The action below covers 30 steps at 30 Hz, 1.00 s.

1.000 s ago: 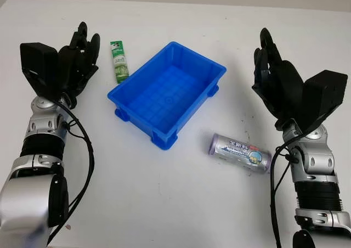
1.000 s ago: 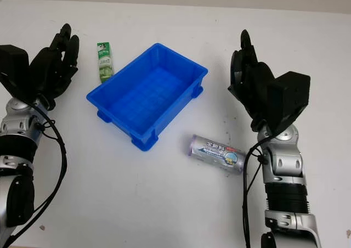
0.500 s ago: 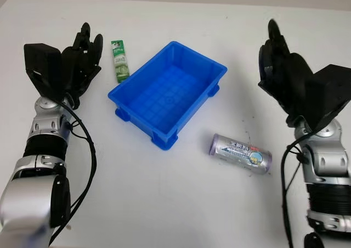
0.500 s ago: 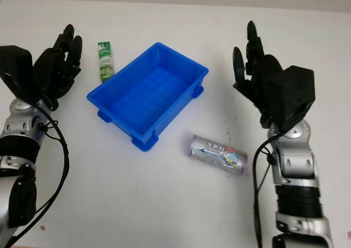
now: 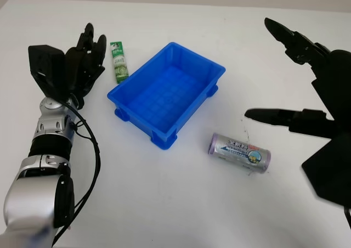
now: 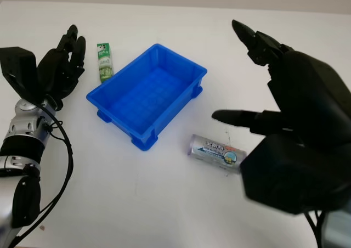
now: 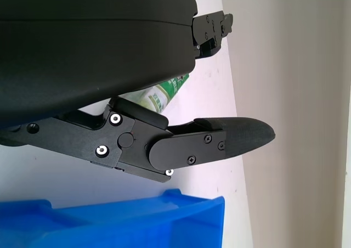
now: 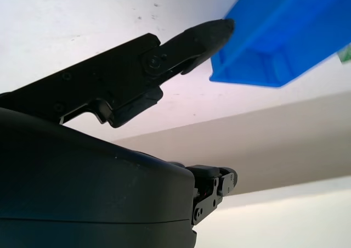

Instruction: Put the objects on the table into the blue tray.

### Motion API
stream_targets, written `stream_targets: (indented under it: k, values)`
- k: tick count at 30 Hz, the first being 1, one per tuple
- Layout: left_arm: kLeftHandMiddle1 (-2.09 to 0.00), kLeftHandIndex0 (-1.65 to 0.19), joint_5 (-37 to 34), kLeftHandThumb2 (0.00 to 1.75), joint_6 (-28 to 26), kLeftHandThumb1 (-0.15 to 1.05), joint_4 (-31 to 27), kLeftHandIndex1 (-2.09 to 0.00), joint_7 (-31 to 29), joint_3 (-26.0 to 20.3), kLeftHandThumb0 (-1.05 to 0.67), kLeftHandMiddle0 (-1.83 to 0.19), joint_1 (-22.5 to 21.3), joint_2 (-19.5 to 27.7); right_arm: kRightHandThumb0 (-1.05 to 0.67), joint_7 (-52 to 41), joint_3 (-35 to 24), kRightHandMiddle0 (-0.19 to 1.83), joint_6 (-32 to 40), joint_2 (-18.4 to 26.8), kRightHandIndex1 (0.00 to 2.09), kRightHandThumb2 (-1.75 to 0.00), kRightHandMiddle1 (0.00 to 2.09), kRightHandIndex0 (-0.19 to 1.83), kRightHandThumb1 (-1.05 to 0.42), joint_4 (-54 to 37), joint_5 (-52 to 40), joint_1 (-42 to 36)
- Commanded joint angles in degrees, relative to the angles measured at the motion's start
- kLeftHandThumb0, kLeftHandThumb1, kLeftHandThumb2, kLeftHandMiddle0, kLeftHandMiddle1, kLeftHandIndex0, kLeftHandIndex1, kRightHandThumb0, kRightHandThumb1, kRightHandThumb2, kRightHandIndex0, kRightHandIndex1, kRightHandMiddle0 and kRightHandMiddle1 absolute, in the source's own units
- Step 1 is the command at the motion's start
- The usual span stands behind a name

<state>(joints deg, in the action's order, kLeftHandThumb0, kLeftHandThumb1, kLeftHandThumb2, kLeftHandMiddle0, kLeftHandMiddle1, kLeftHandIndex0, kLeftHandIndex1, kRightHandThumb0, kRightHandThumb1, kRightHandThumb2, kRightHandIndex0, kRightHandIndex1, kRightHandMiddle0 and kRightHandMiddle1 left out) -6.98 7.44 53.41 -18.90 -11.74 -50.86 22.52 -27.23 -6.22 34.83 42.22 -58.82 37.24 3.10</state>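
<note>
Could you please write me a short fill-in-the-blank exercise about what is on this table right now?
1. The tray is ___ in colour.
2. The green tube lies between the tray and the ___ robot hand.
3. The silver can lies on its ___.
4. The right robot hand, open, holds ___.

Missing words: blue; left; side; nothing

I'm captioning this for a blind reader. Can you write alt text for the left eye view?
An empty blue tray sits mid-table, with a green packet to its left and a silver can lying at its lower right. The open left hand is beside the packet; the open right hand is above the can.
</note>
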Motion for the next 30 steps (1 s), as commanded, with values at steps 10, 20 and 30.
stream_targets:
  k: [10, 20, 30]
  values:
    - [0.0, 0.19, 0.1, 0.55, 0.9, 1.05, 0.9, -0.01, -0.3, -0.1, -0.71, 0.19, -0.6, 0.8, -0.69, -13.1, 0.3, 0.15, -16.8, -8.3, 0.03, -0.07, 0.03, 0.14, -0.87, -1.2, 9.8, -10.5]
    - [-0.01, 0.19, -0.1, 0.53, 0.4, 1.05, 0.9, -0.02, -0.5, -0.3, -0.71, 0.19, -0.7, 0.7, -0.71, -15.3, 6.3, 0.06, -21.5, -13.6, 0.02, -0.05, 0.04, 0.07, -0.88, 1.8, 17.6, -13.0]
    - [-0.01, 0.19, 0.6, 0.53, 0.5, 1.05, 0.2, -0.02, -0.5, 0.4, -0.73, 0.19, 0.1, 0.9, -0.59, -5.9, 10.3, 0.06, -28.5, -15.2, 0.05, -0.05, 0.05, 0.1, -0.86, 16.2, 21.3, -10.7]
